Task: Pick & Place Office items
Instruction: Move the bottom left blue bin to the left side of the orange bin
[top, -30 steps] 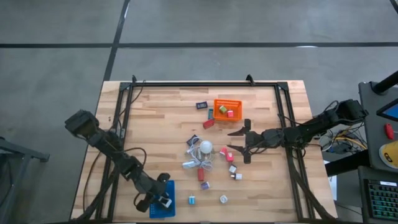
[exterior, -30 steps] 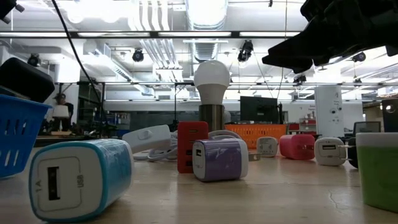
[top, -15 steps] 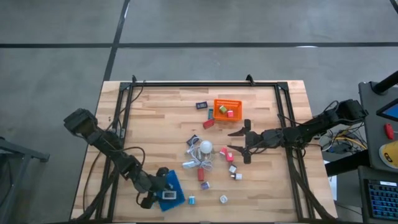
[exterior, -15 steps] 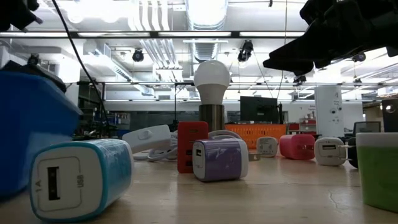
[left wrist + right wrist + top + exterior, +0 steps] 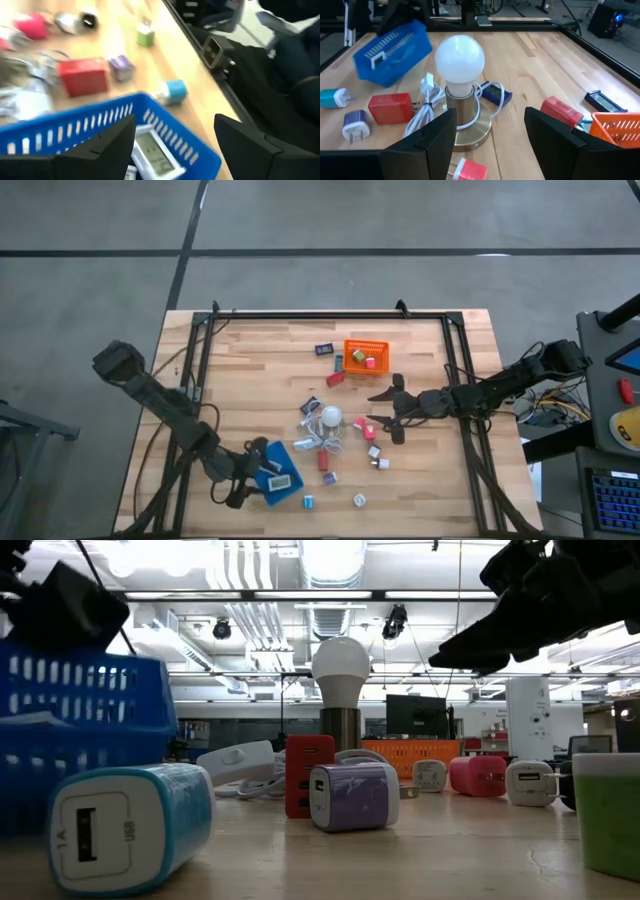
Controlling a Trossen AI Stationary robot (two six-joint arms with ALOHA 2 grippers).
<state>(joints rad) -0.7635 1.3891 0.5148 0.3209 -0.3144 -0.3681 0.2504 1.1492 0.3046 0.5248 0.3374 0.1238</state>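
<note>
Both arms are black and built of chunky jointed segments, the left arm (image 5: 165, 405) ending in a bulky boxy shoulder block and the right arm (image 5: 490, 388) trailing dark cables at its base, each tipped with two dark, flat, wedge-shaped fingers (image 5: 435, 137).

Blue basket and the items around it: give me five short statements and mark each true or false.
1. The blue basket lies near the left tool. True.
2. The left tool is shut on a red charger. False: its fingers stand open at the basket's rim and hold nothing.
3. A flat item with a pale label lies inside the blue basket. True.
4. The orange basket holds nothing. False: small items lie in it, one of them pink.
5. The right tool hovers beside the white bulb, holding nothing. True.
</note>
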